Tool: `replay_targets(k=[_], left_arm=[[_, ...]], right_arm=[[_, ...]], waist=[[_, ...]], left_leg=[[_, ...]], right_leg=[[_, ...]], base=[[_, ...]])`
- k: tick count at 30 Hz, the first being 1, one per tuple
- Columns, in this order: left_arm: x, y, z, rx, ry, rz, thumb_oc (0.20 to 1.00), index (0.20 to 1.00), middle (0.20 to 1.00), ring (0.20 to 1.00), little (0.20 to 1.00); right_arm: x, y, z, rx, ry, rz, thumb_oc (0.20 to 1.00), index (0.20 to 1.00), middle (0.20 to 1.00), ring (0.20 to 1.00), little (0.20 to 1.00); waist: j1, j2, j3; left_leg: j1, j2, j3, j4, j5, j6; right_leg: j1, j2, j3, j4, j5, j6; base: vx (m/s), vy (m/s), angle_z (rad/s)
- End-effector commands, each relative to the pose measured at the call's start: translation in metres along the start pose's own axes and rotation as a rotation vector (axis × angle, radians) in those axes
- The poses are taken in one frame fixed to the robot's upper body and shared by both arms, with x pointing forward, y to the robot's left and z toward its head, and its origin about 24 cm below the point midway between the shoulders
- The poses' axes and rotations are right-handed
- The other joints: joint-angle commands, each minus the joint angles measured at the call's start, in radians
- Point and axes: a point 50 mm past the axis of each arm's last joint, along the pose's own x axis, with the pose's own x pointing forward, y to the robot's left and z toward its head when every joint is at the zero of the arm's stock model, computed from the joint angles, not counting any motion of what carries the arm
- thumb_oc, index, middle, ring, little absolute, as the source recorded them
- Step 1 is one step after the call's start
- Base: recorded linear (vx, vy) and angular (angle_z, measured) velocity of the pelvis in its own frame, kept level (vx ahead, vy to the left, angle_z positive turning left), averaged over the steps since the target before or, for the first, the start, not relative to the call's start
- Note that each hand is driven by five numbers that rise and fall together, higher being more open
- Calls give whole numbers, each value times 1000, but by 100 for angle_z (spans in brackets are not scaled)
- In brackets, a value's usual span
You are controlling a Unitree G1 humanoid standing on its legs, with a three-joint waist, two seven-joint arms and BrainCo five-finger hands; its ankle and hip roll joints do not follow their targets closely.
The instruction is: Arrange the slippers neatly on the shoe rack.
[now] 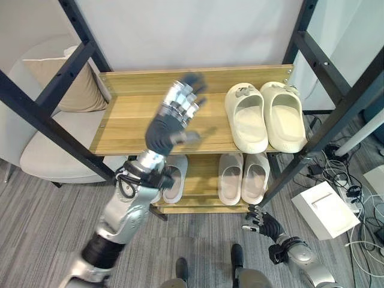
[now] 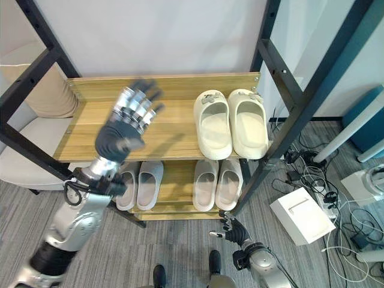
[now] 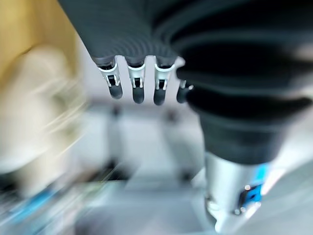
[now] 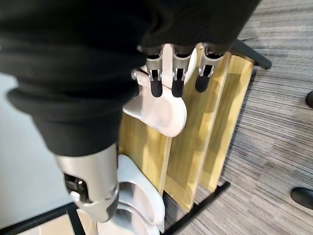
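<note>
At about 5 o'clock, the right hand [image 1: 259,222] hangs low above the grey carpet [image 1: 48,222], in front of the shoe rack [image 1: 114,129]; its fingers [image 4: 172,84] are loosely extended and hold nothing. A little farther, on the lower shelf, one pair of pale grey slippers [image 2: 140,183] lies at 7 o'clock and a second pale pair [image 1: 243,177] at 5 o'clock, each pair side by side. Above the bare left half of the top shelf, the left hand [image 1: 174,120] is raised with its fingers [image 2: 139,102] spread open, empty. At 2 o'clock the cream slippers [image 1: 264,115] stand together on the top shelf. At 10 o'clock stands a chair with a beige cushion [image 1: 72,81].
</note>
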Motion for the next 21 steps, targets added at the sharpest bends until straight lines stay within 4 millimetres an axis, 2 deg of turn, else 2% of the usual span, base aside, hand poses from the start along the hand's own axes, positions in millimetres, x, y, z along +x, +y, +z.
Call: replay_targets(k=[1,2,3,4,5,6,8,9,12,13,17,21], left_arm=[[-26,-6,-55,-101,293,-102,1000,1000,1000,1000,1000],[-41,-6,-75,-116,386,-64,1000,1000,1000,1000,1000],[-46,-8,-80,-91,423,-80,1000,1000,1000,1000,1000],[-62,-5,-97,-49,512,-24,1000,1000,1000,1000,1000],[-62,-5,-98,-49,511,-23,1000,1000,1000,1000,1000],[-85,-8,-128,-63,623,83,1000,1000,1000,1000,1000],[-106,-11,-157,-32,738,206,1000,1000,1000,1000,1000],[-131,-22,-188,-100,839,417,1000,1000,1000,1000,1000],[-156,-36,-222,-254,931,812,1000,1000,1000,1000,1000],[-155,-37,-227,-300,919,902,1000,1000,1000,1000,1000],[-153,-33,-231,-371,885,1042,1000,1000,1000,1000,1000],[-150,-28,-229,-345,876,1040,1000,1000,1000,1000,1000]], right_arm=[[-1,1,12,-18,-85,59,1000,1000,1000,1000,1000],[-1,1,12,-16,-84,64,1000,1000,1000,1000,1000],[-2,1,12,-10,-85,68,1000,1000,1000,1000,1000],[-3,1,11,0,-82,73,1000,1000,1000,1000,1000],[-3,1,10,-1,-81,74,1000,1000,1000,1000,1000],[-3,3,11,21,-83,80,1000,1000,1000,1000,1000],[-2,3,11,36,-83,71,1000,1000,1000,1000,1000],[-1,4,10,59,-82,49,1000,1000,1000,1000,1000],[2,1,8,91,-76,-23,1000,1000,1000,1000,1000],[4,-1,10,105,-82,-54,1000,1000,1000,1000,1000],[5,-2,10,107,-77,-81,1000,1000,1000,1000,1000],[6,-1,9,106,-71,-84,1000,1000,1000,1000,1000]], waist=[[-3,-32,-33],[-2,-34,-34],[-2,-34,-35],[-1,-37,-35],[-2,-36,-36],[-2,-39,-38],[-1,-39,-41],[5,-44,-43],[12,-47,-44],[16,-50,-47],[20,-55,-52],[19,-57,-54]], left_leg=[[-9,14,-18,-7,3,-33],[-7,15,-15,-7,3,-32],[-5,15,-13,-7,2,-32],[-3,17,-11,-7,1,-32],[-2,17,-10,-7,1,-32],[1,18,-8,-7,-1,-30],[4,17,-7,-7,-2,-29],[4,16,-8,-7,0,-27],[2,15,-17,-7,3,-22],[-3,14,-19,-7,5,-21],[-1,14,-21,-7,6,-20],[1,15,-22,-7,6,-20]], right_leg=[[63,-39,7,1,-78,88],[62,-38,11,1,-78,89],[63,-38,13,1,-79,89],[63,-37,17,1,-79,89],[63,-38,17,1,-79,89],[64,-38,21,1,-81,89],[67,-39,19,1,-84,88],[69,-40,20,1,-85,86],[71,-41,13,1,-85,81],[70,-41,10,1,-85,79],[75,-41,7,1,-84,77],[78,-40,6,1,-86,75]], base=[[-16,32,-2],[-6,25,-11],[11,17,-13],[11,11,-8],[0,0,0],[0,0,0],[7,15,-10],[-9,6,-10],[-15,-6,-3],[-16,-16,10],[-5,-8,3],[0,0,0]])
